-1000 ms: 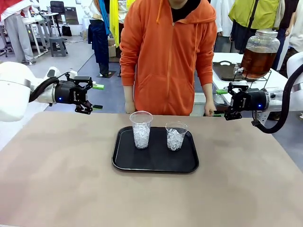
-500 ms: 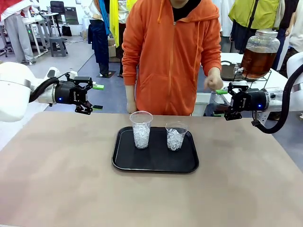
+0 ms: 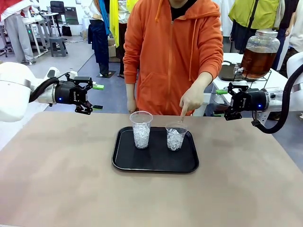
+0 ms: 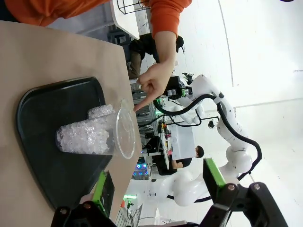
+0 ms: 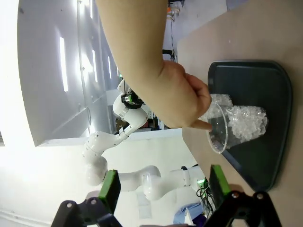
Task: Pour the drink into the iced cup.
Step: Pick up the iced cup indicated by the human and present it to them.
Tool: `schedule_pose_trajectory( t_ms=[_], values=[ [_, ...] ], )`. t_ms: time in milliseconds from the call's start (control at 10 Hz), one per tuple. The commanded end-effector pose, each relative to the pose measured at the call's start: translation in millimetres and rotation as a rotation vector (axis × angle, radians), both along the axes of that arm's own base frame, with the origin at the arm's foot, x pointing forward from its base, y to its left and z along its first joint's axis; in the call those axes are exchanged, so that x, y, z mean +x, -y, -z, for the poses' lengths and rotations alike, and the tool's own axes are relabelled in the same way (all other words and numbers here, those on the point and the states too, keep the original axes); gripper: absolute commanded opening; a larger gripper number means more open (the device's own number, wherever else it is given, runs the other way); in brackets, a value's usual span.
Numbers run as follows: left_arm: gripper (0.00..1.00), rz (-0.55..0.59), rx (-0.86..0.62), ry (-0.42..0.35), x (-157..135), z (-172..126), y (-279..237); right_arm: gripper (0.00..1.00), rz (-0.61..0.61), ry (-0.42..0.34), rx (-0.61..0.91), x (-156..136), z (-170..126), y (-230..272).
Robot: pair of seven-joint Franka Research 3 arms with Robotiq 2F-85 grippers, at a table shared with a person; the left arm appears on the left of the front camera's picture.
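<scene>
Two clear plastic cups of ice stand on a black tray (image 3: 156, 163): a taller cup (image 3: 141, 129) on the left and a shorter cup (image 3: 175, 136) on the right. The person's hand (image 3: 191, 101) points a finger down at the shorter cup's rim. The amber drink fills a glass dispenser jar (image 3: 258, 54) on a side table at the far right. My left gripper (image 3: 89, 95) hovers open above the table's far left edge, and my right gripper (image 3: 228, 101) hovers open at the far right. In the left wrist view its fingers (image 4: 102, 191) are clear of the taller cup (image 4: 87, 138).
The person in an orange hoodie (image 3: 170, 52) stands close behind the tray. The beige table (image 3: 57, 179) stretches wide on both sides and in front of the tray. The right wrist view shows the pointing hand (image 5: 182, 101) over the shorter cup (image 5: 239, 124) and the tray (image 5: 267, 85).
The person's hand rose from the table's far edge, swung over and now points down at the shorter cup. Both arms and the cups stayed still.
</scene>
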State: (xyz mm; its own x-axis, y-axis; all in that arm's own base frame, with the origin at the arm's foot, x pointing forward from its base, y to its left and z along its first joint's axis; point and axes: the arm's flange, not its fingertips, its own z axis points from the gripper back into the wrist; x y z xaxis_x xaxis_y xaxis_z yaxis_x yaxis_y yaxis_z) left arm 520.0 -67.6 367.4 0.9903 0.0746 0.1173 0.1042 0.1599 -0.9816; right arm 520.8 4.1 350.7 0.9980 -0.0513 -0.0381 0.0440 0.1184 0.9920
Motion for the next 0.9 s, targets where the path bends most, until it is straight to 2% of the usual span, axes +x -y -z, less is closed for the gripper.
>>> schedule_pose_trajectory(
  t_ms=[0,500,800],
  values=[
    [1.0,0.0,0.0,0.004,-1.7,-1.2,-0.3,1.0,0.001,0.001,0.001,0.1,-0.3,0.2],
    [1.0,0.0,0.0,0.004,-1.7,-1.2,-0.3,1.0,0.0,0.0,0.0,0.0,0.0,0.0],
    [1.0,0.0,0.0,0.004,-1.7,-1.2,-0.3,1.0,-0.016,0.356,-0.011,-16.6,6.1,-1.1]
  ],
)
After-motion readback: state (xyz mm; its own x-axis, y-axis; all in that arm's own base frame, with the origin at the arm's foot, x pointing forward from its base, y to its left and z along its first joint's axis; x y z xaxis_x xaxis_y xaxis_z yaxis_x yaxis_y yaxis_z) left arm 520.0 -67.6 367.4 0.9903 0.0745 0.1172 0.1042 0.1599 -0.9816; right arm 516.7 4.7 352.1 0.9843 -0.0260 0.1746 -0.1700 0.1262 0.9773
